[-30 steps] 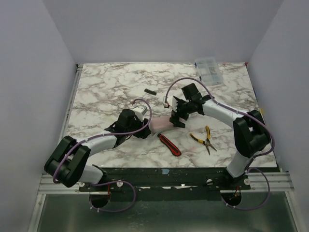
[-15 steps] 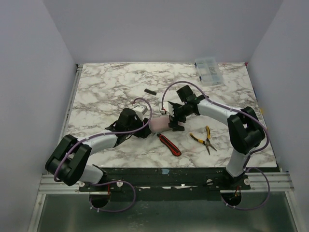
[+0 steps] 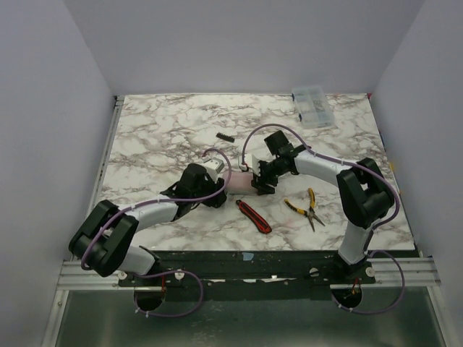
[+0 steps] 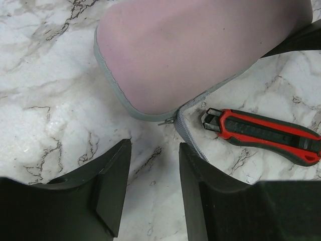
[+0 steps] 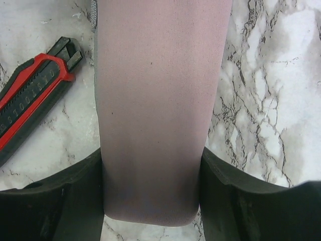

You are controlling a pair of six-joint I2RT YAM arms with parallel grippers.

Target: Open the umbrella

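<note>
The right gripper (image 5: 150,168), spread wide beside the umbrella (image 5: 158,100) a second ago, now straddles it with both fingers pressed against its fabric sides.

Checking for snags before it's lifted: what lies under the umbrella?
Only marble table shows around the umbrella; the red utility knife lies beside it, not under it. Whatever is directly beneath is covered by its fabric.

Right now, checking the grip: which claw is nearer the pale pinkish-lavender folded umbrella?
Right. The right claw straddles the umbrella, fingers against both sides; the left claw sits just short of its end.
</note>
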